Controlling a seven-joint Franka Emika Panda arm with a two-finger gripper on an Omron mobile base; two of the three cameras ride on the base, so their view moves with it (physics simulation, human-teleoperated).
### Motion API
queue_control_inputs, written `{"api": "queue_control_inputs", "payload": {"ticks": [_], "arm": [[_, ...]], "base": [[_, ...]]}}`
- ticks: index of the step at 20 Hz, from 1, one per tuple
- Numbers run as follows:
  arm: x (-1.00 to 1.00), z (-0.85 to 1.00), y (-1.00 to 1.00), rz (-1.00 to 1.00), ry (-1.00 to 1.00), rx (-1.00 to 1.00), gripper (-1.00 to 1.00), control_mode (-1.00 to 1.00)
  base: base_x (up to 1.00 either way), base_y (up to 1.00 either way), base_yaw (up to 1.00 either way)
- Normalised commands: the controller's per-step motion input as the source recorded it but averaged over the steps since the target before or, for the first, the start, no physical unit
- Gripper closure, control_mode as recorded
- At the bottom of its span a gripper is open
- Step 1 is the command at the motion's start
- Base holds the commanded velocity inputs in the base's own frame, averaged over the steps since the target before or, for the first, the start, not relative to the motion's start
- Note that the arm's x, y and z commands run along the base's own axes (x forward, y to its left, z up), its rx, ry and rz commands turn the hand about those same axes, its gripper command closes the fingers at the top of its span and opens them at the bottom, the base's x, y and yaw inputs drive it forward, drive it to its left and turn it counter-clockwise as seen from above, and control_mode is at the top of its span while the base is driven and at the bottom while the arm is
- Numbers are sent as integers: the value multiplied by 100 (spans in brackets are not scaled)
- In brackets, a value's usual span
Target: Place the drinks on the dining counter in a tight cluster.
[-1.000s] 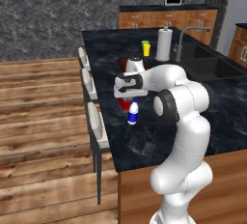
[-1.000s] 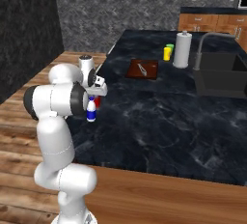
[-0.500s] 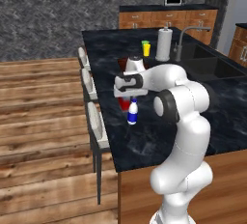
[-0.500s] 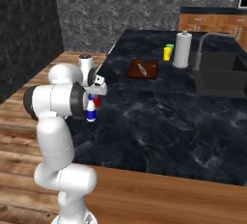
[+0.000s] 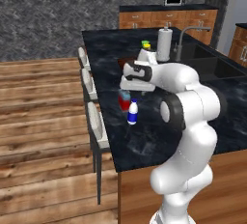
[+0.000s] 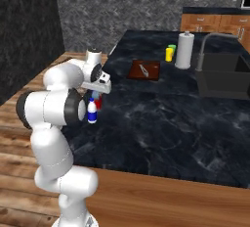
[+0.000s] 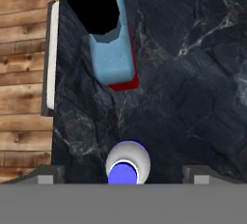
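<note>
Left base view. The dining counter (image 5: 144, 146) is a glossy black slab with fine white veining, set on a wood base. Near its left edge stand two drinks: a small white-and-blue bottle (image 5: 132, 112), rounded and smooth, and just behind it the squat square bottle (image 5: 124, 101), pale blue above and red below. The white arm's hand hangs directly over them, and its gripper (image 5: 130, 86) is largely masked by the hand. Farther back stand a white paper-towel roll (image 5: 164, 44) and a yellow cup (image 5: 146, 47) with a green one behind it. Pale stool backs (image 5: 98, 122) line the counter edge.

Right base view. The small bottle (image 6: 91, 112) stands upright, the square one (image 6: 98, 103) a clear gap behind it. A brown board (image 6: 144, 70) lies farther along the counter (image 6: 161, 123), a dark sink (image 6: 224, 77) to its right.

Hand view. Seen from above, the small bottle's blue cap and white shoulder (image 7: 127, 165) sit between the two finger tips (image 7: 46, 175), which stand wide apart and clear of it. The square bottle (image 7: 113, 56) shows a flat pale-blue face, red rim and black cap. No writing is legible on either drink.
</note>
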Motion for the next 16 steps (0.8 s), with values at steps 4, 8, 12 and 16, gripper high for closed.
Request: {"api": "queue_control_inputs", "payload": {"ticks": [4,8,12,16], "arm": [[-100,12,-54,0,0,13,-100,-100],[-100,7,-39,0,-3,7,-100,-100],[-100,5,-2,0,-7,-1,-100,-100],[-100,27,13,0,-8,-10,-100,-100]], "base": [[0,0,0],[0,0,0],[0,0,0],[0,0,0]]}}
